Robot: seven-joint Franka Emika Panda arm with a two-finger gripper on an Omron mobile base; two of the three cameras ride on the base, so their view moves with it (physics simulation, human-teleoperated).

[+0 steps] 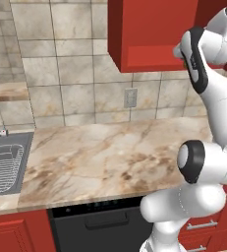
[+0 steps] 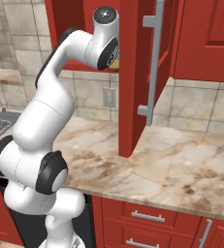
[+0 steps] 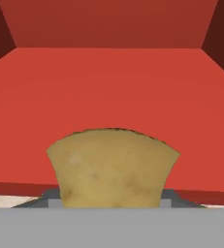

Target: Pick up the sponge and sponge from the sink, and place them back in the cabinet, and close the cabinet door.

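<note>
A tan-yellow sponge point(image 3: 112, 167) fills the lower middle of the hand view, and my gripper point(image 3: 111, 194) is shut on it, the fingers mostly hidden behind it. Beyond it lies the red shelf of the cabinet point(image 3: 108, 87), with the sponge held at the shelf's front edge. From the right base view, the cabinet door point(image 2: 133, 72) stands open with its silver bar handle point(image 2: 152, 63) facing outward, and a sliver of the sponge point(image 2: 115, 64) shows beside the hand. The cabinet point(image 1: 149, 34) hangs above the counter. The sink point(image 1: 7, 167) lies far left with its wire rack.
A marble counter point(image 1: 110, 152) runs under the cabinet, with a wall outlet point(image 1: 130, 97) behind it. A black appliance front point(image 1: 100, 226) sits below the counter. Red drawers point(image 2: 147, 218) are at the lower right. The open door's lower edge hangs well above the counter.
</note>
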